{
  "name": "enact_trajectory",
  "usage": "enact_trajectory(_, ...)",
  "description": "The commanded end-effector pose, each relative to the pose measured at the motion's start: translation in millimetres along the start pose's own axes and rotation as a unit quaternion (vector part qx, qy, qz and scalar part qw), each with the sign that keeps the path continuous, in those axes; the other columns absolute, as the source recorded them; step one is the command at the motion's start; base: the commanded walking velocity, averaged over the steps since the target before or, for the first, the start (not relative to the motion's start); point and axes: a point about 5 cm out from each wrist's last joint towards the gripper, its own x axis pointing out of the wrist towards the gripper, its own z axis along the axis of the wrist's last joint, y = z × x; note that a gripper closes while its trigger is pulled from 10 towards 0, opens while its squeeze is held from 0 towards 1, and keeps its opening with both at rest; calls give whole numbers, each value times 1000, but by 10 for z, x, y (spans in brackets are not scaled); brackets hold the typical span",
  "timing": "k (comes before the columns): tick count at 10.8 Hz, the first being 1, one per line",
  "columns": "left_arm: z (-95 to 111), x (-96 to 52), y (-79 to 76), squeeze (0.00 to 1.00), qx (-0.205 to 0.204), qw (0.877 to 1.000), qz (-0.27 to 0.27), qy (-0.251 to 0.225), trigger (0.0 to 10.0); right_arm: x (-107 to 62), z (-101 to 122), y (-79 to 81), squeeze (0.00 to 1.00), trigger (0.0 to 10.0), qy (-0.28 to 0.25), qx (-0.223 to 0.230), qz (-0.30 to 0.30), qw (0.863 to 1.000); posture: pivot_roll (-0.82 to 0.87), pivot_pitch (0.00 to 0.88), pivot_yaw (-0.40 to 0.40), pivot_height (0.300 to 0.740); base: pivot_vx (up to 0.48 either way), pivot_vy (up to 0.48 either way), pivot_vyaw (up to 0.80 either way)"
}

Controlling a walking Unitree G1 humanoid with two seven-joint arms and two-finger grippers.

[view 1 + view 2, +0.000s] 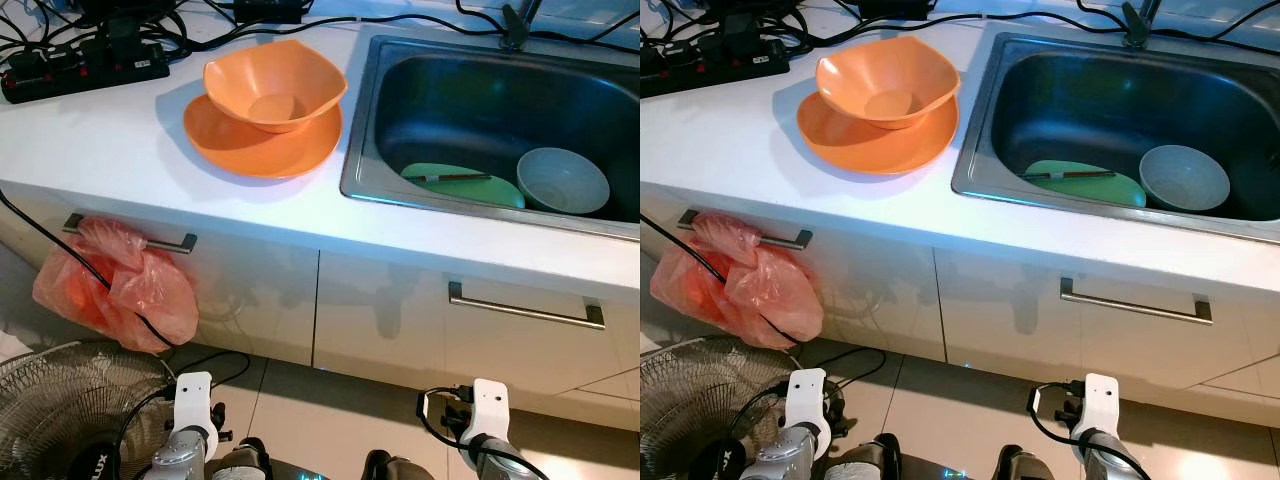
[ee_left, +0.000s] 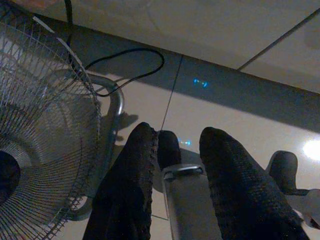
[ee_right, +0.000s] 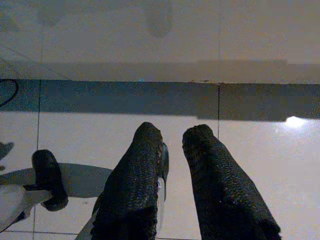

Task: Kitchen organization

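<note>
Left eye view gives me the whole job: a white counter [image 1: 110, 150] runs across the far side, with a steel sink [image 1: 360, 150] sunk into its right half. I read the orange plate [image 1: 262, 140] on the counter just left of the sink, with the orange bowl [image 1: 275, 85] sitting in it, as a stack set aside together, probably waiting to be put away. In the sink a green plate [image 1: 462, 186] lies flat with what looks like chopsticks across it, and a pale bowl [image 1: 562, 180] stands upright just to its right, so those seem parked for washing. At the far left a black power strip [image 1: 85, 68] trails cables along the counter. Below, an orange plastic bag [image 1: 115, 285] hangs from the left drawer handle [image 1: 130, 235], likely for rubbish, and a floor fan [image 1: 60, 410] stands near the left corner. Both my arms hang idle by the floor: the left gripper [image 2: 177, 145] has its fingers a moderate way apart and holds nothing, and the right gripper [image 3: 172, 137] has its fingers close together with a narrow gap, also empty. I judge that nothing has been started yet.
</note>
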Motion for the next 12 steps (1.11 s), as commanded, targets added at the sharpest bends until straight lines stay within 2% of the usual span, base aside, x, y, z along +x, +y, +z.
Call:
enact_trajectory(1,-122,-28,42,0,-4,1000,7,22,10000,-11,-47,-29,0,10000,14,1,-2,1000,114,198,-20,740,0,0,0)
enact_trajectory(12,-88,-19,29,0,0,1000,7,18,10000,-11,-47,-21,0,10000,14,0,3,1000,120,183,-18,740,0,0,0)
